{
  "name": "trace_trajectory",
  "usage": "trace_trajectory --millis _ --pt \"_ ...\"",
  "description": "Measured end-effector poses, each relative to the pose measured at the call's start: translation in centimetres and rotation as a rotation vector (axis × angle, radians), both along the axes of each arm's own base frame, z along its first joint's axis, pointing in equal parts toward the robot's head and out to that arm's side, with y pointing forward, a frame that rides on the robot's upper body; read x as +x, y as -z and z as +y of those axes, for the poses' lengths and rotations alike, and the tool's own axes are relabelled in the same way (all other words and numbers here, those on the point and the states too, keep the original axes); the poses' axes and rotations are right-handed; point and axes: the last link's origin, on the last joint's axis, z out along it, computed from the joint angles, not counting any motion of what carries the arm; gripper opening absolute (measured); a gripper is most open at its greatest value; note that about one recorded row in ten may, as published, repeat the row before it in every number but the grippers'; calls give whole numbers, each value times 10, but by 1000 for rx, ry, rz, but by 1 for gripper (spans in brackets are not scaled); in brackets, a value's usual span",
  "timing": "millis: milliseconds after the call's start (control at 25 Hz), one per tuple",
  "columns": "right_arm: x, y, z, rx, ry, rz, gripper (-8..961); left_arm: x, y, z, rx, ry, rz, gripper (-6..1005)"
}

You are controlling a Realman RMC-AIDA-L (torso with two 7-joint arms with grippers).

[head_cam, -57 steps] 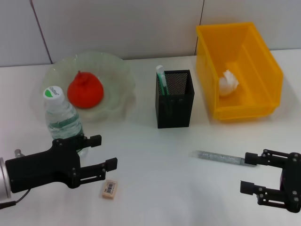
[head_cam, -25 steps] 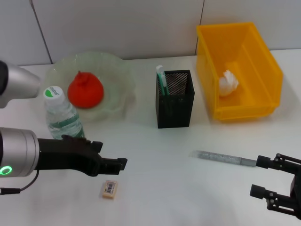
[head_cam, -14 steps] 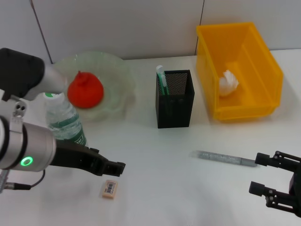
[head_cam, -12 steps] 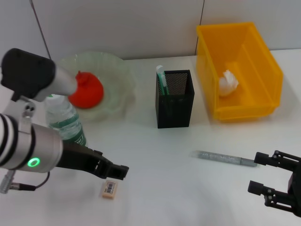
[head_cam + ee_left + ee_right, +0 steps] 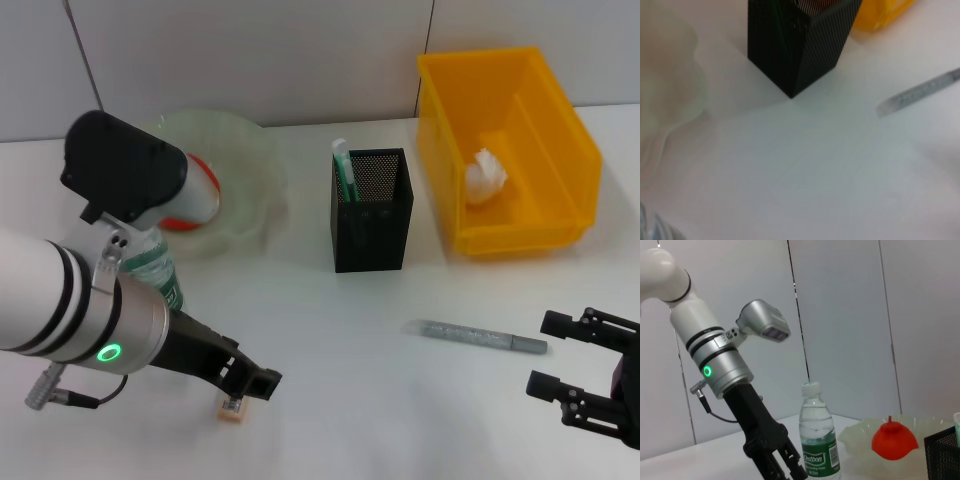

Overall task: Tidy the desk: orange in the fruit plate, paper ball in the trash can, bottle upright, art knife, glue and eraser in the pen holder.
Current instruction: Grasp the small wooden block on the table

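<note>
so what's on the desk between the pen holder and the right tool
Only the art knife, lying flat on the desk between the pen holder and the right tool, touching neither; the head view shows it.

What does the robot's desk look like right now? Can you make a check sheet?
Surface: white table.
Job's things: orange in the fruit plate; paper ball in the yellow trash can; bottle upright; green glue in the pen holder; eraser on the table; art knife lying flat on the table.
Clutter: nothing seen.
Grippers: left gripper down right over the eraser; right gripper open, near the art knife's end, not touching.
Cables: thin black one by the left arm.
Surroundings: grey wall panels.
</note>
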Motion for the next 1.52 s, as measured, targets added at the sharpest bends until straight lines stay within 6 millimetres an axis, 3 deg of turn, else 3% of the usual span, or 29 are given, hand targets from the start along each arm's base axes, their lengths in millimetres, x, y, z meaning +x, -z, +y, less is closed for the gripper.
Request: trace_trajectory --millis 400,1120,1520 --pt "-2 2 5 4 -6 5 694 -2 11 5 -32 36 108 627" --pt "-1 5 9 7 4 4 694 3 15 16 -44 74 182 784" --pt "-4 8 13 3 -5 14 694 -8 26 17 -119 46 286 783"
